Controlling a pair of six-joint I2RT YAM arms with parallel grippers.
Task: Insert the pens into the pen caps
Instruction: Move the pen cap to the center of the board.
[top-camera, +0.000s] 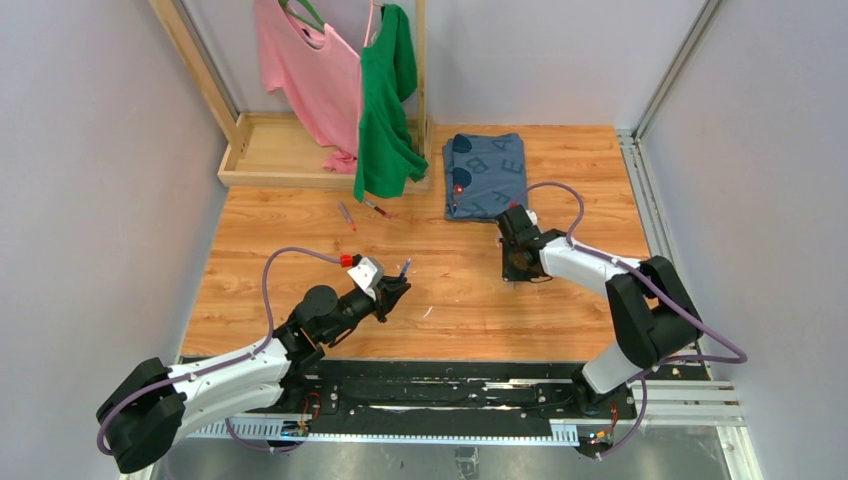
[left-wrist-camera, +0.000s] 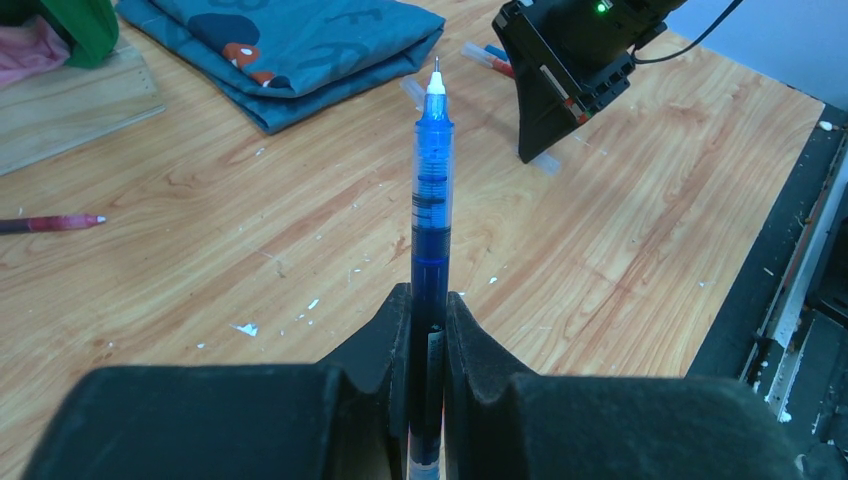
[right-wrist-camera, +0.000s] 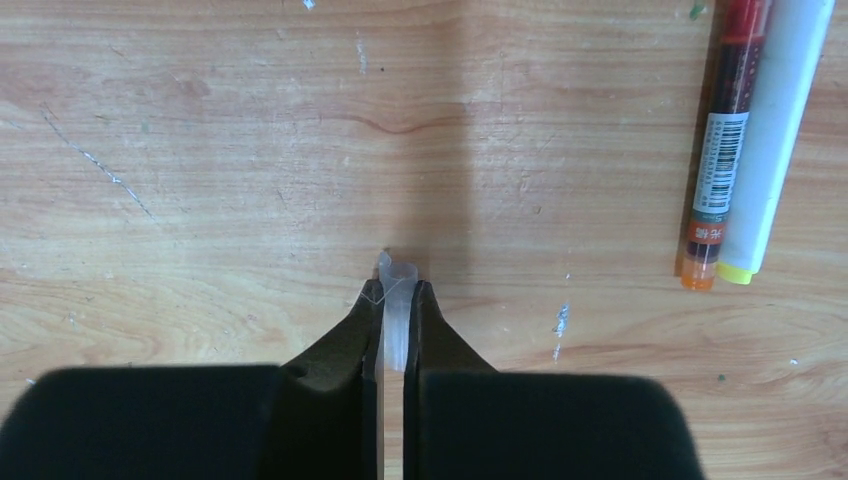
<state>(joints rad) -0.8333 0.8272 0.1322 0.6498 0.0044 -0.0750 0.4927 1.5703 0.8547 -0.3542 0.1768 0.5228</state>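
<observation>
**Blue pen in left hand, clear cap in right**

Left hand (left-wrist-camera: 428, 305) is clamped on the rear barrel of the blue pen (left-wrist-camera: 432, 200). The pen's long axis runs in line with the fingers, and its bare tip points away, far-right toward the right hand (right-wrist-camera: 398, 292). The pen is held above the tabletop (top-camera: 450, 310), with the left arm stretched low from near-left.

Right hand is angled down at the tabletop, right of centre, pinching one clear cap (right-wrist-camera: 397, 272). The cap's axis runs along the fingers and its end pokes past the tips.

Count:
- Five pens seen:
  - blue, held
  - purple pen (top-camera: 347, 215) and dark red pen (top-camera: 377, 208), loose at far-left
  - red-orange pen (right-wrist-camera: 722, 150) and white pen (right-wrist-camera: 790, 110), side by side beside the right hand
- Two caps seen.
</observation>
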